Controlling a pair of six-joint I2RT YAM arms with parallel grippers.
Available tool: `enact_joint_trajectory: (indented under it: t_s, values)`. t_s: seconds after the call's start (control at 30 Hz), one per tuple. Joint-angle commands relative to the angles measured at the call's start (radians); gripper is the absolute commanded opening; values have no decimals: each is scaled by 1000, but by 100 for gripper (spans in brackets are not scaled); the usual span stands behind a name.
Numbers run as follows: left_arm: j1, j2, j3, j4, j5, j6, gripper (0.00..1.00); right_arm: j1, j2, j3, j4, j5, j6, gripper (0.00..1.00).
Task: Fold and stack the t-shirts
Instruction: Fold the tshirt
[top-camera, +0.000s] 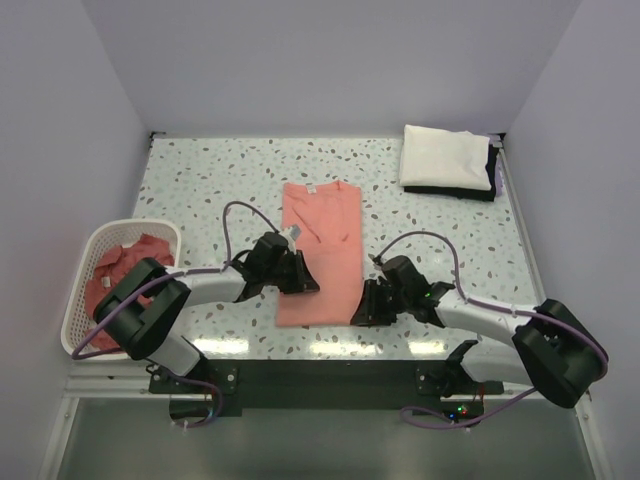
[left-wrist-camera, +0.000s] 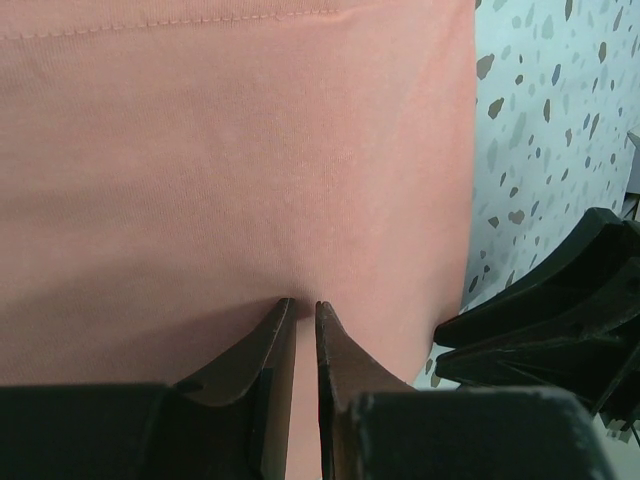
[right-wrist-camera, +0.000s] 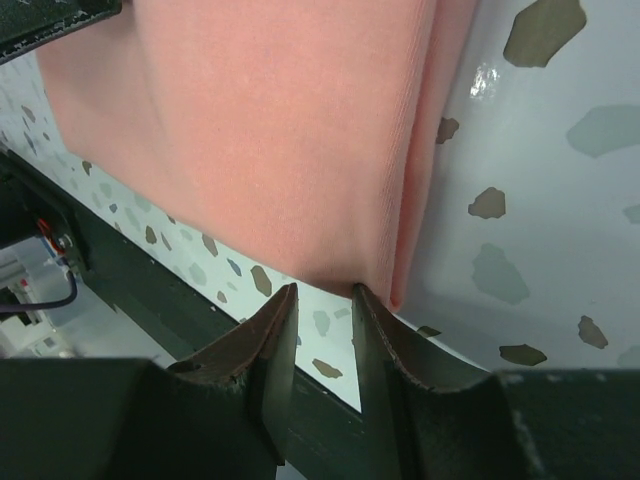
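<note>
A salmon-pink t-shirt (top-camera: 320, 240) lies on the speckled table, folded lengthwise into a long strip, neck label at the far end. My left gripper (top-camera: 305, 280) is over the middle of the strip's near part; in the left wrist view its jaws (left-wrist-camera: 305, 302) are nearly closed, empty over the flat cloth (left-wrist-camera: 230, 150). My right gripper (top-camera: 362, 305) is at the near right corner; in the right wrist view its tips (right-wrist-camera: 325, 288) stand slightly apart at the hem (right-wrist-camera: 270, 130), with table showing between them. More pink t-shirts (top-camera: 125, 262) lie crumpled in the basket.
The white lattice basket (top-camera: 72, 310) stands at the near left. A folded white cloth (top-camera: 445, 155) on a black one (top-camera: 460, 192) lies at the back right corner. The table's front edge and a dark rail (right-wrist-camera: 120, 270) run just on the near side of my right gripper.
</note>
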Motion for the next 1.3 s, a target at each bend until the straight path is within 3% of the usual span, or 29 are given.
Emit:
enact_joint_trajectory:
  t_s: [0.0, 0.3, 0.53, 0.73, 0.9, 1.27]
  values:
    - [-5, -18, -3, 27, -6, -6, 18, 2, -10, -20, -16, 49, 14, 33]
    - [-1, -158, 45, -152, -75, 37, 20, 1, -136, -8, -159, 64, 39, 33]
    - [27, -359, 3, -433, -179, 49, 38, -1, -295, 0, -299, 133, 46, 41]
    - [32, -518, -86, -601, -212, 6, 42, -4, -257, -8, -257, 110, 45, 46]
    - [32, -617, -152, -632, -195, -25, 43, -5, -185, -5, -188, 105, 45, 46]
    - [32, -602, -245, -515, -112, -60, 43, -19, -131, -18, -107, 116, 48, 46]
